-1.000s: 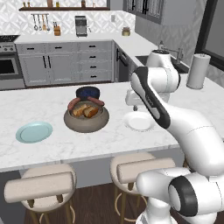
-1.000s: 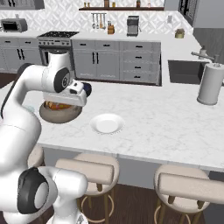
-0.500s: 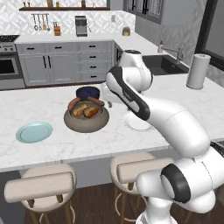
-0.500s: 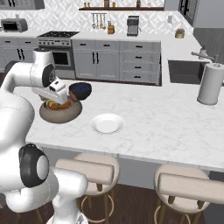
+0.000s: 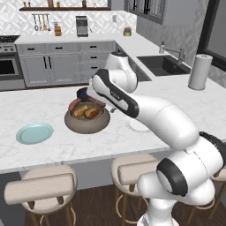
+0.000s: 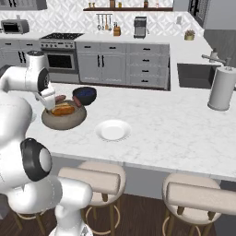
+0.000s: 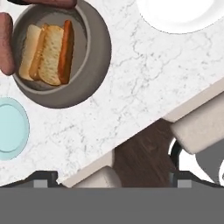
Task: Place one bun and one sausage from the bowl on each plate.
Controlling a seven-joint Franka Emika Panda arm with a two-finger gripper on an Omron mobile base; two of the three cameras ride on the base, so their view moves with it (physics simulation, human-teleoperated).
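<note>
Overhead, gripper (image 7: 111,177) wide apart, empty.

**Hidden and cropped**

In the left base view the arm covers most of the white plate (image 5: 134,128) and part of the dark blue bowl (image 5: 82,93). In the hand view the frame edge crops the white plate (image 7: 177,15), the teal plate (image 7: 11,129) and two sausages (image 7: 5,43).

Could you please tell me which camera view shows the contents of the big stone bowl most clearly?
The hand view: it looks straight down into the bowl, showing buns unobstructed. The left base view shows it obliquely beside the arm; the right base view has the arm partly covering it.
</note>
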